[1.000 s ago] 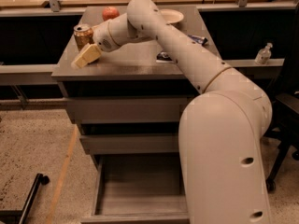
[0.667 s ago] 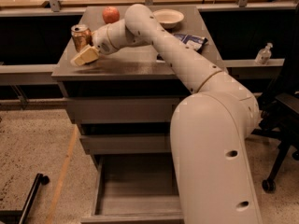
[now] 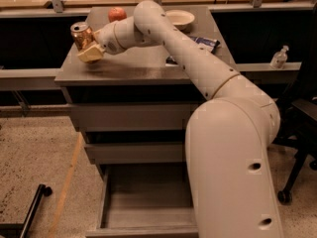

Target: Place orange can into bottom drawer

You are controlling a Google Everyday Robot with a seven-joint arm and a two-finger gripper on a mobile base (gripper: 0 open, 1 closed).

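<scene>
Hand (image 3: 90,52) — tan, blocky, grip impossible to tell — sits just beside the shiny cylindrical orange can (image 3: 81,35).

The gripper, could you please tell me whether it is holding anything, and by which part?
It cannot be told: the gripper sits against the lower side of the tilted orange can on the cabinet top, but no clear hold shows.

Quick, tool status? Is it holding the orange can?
Single tool: it is partly open and closing, but whether it is holding cannot be told. It is right beside the orange can, above the left of the cabinet top.
</scene>
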